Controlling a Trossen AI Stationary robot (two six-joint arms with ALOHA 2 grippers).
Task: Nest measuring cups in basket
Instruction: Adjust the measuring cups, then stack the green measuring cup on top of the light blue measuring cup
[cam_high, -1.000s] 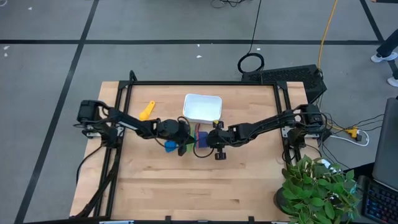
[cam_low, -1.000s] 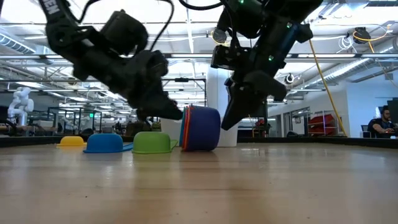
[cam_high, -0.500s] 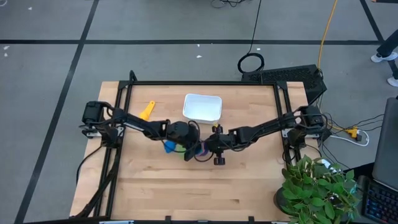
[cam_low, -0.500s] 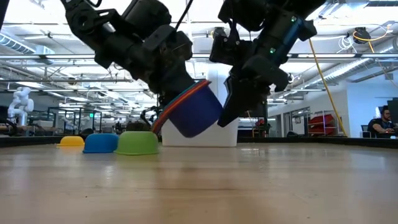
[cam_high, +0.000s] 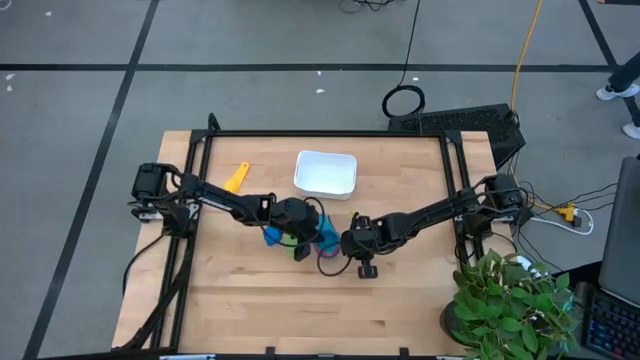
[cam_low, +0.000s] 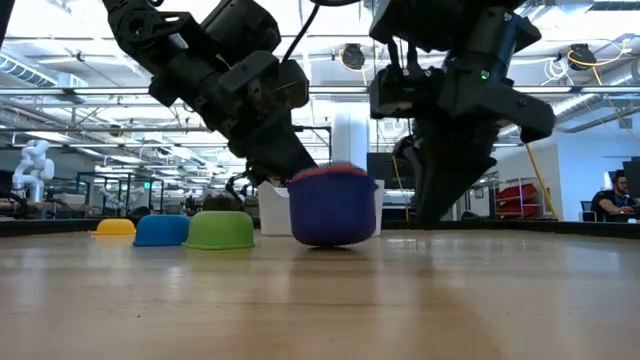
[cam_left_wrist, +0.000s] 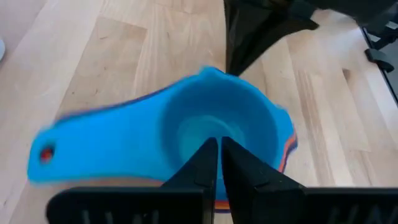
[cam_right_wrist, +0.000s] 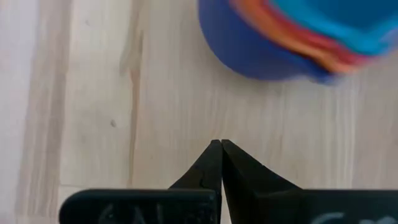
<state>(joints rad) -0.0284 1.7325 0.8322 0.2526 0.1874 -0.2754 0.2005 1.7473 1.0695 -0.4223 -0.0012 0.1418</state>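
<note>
Stack (cam_low: 332, 208) of nested cups sits upright on the desk (cam_high: 400, 300), navy outermost, teal bowl (cam_left_wrist: 217, 127) on top, just short of the basket (cam_high: 325, 173). Left gripper (cam_left_wrist: 219, 163) is pinched shut right over the teal cup, seemingly on its rim, likely to steady or drag the stack. Right gripper (cam_right_wrist: 220, 163) is shut and empty beside the navy wall, moving clear of it. Green (cam_low: 220, 229), blue (cam_low: 166, 229) and yellow (cam_low: 116, 227) cups wait upside down, so nesting is only partway there
</note>
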